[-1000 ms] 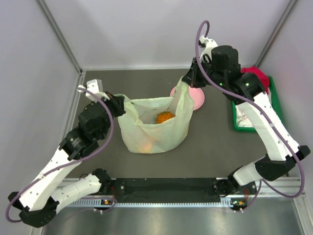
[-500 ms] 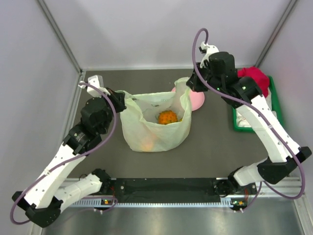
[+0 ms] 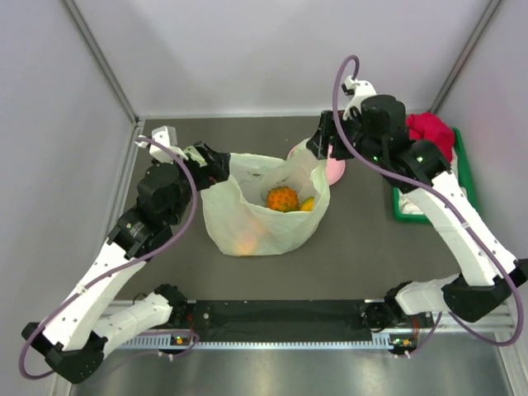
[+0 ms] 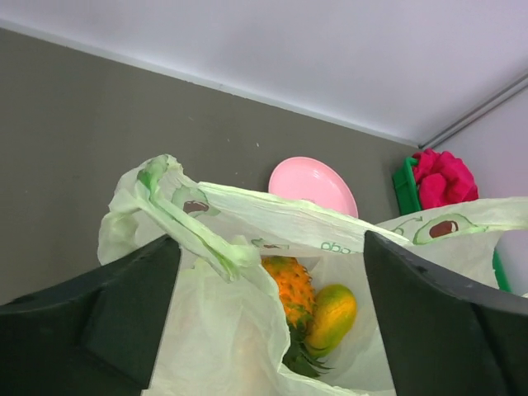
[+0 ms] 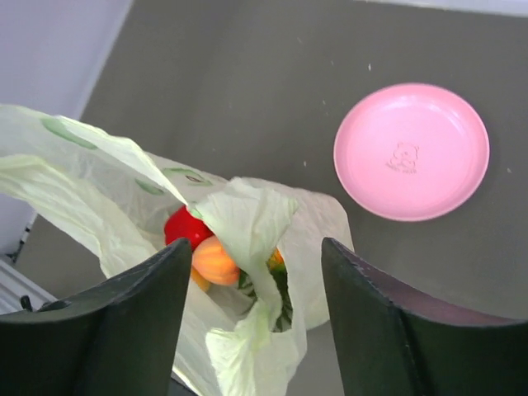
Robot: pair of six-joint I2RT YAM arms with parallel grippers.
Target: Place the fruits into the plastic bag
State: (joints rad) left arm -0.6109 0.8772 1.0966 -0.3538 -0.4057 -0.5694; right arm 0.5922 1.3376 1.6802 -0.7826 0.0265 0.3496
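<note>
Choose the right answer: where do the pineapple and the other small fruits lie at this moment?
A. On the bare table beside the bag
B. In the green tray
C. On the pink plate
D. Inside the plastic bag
D: the pineapple, a mango-like fruit and a red fruit all show inside the open mouth of the plastic bag, and the pink plate holds nothing.

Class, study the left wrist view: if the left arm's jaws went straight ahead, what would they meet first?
The plastic bag: its crumpled handle lies right between the open jaws. Behind it, inside, sits the pineapple, though depth is hard to judge.
</note>
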